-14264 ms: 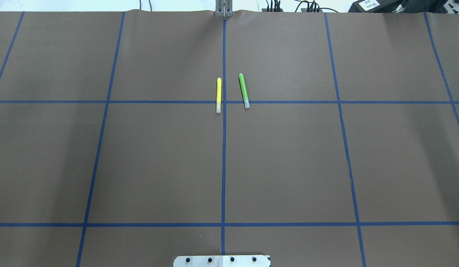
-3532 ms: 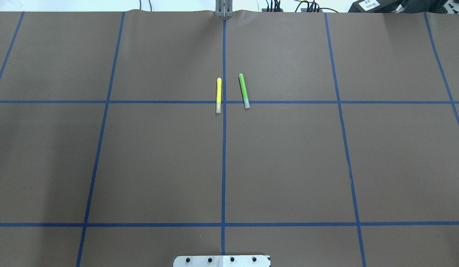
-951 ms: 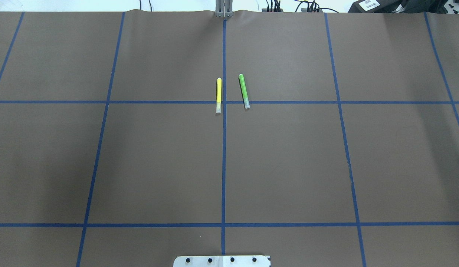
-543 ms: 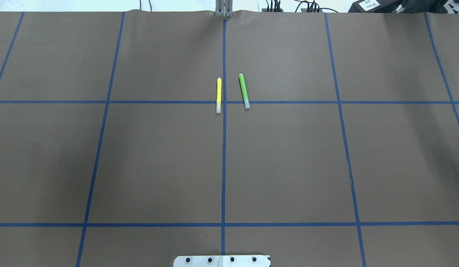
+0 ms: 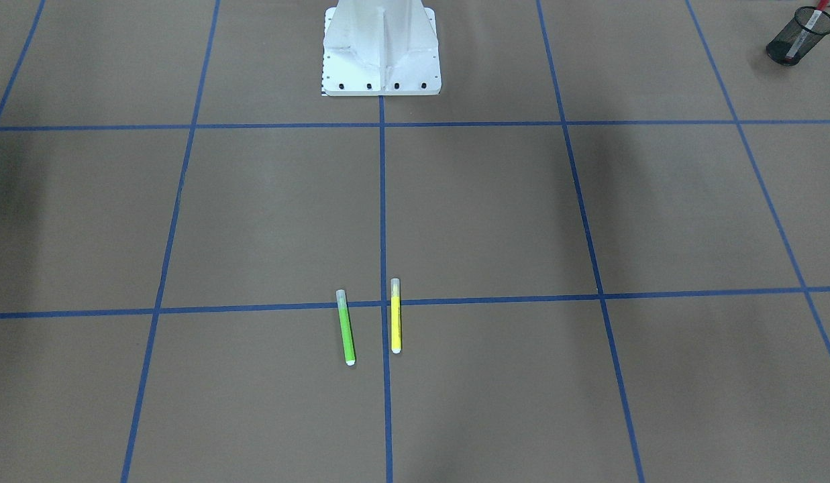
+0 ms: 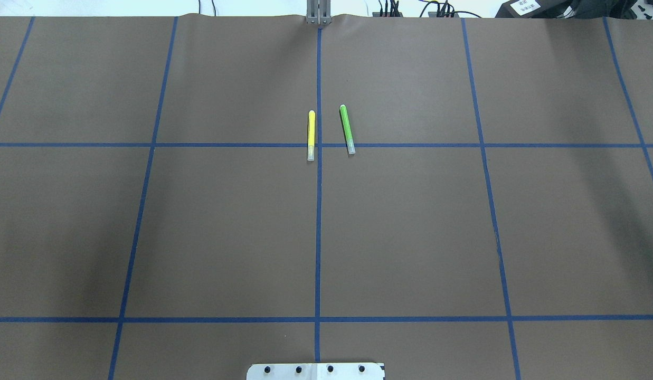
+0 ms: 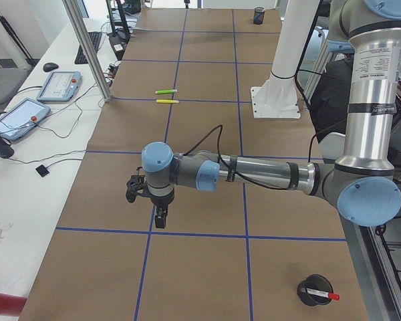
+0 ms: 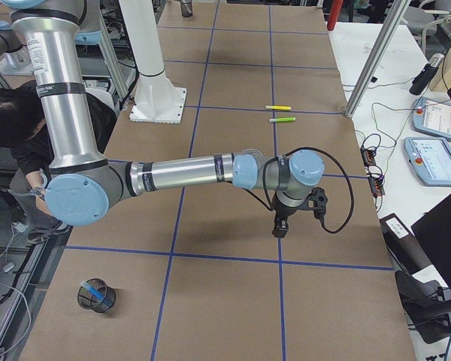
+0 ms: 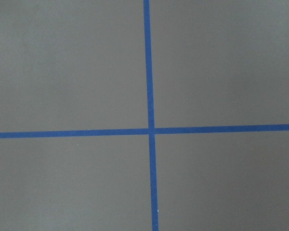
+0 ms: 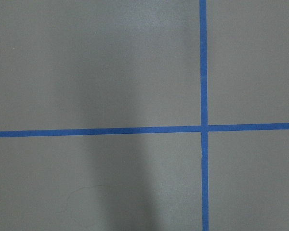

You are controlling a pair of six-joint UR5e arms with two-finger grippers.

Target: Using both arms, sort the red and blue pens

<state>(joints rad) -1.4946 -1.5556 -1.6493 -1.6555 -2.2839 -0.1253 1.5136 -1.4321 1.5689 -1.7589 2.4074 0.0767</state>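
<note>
Now, surface (image 6: 226,227): flat matte brown sheet, gridded with blue tape lines (image 6: 318,237).
Red marker (image 7: 323,293): white barrel with a red end, leaning in a round black mesh cup (image 7: 306,298), lower right of the left-side view.
Blue pen (image 8: 95,288): slim, standing in a second mesh cup (image 8: 105,304), lower left of the right-side view.
Left claw (image 7: 160,219): black, pointing down over the sheet; empty, its opening cannot be told.
Right claw (image 8: 279,226): black, pointing down; likewise empty, its opening cannot be told.
Yellow pen (image 6: 311,135), green pen (image 6: 347,129): slim glossy tubes with clear caps, side by side and apart, mid-frame overhead.
Change: both pens lie exactly where the earlier overhead pictures had them.
</note>
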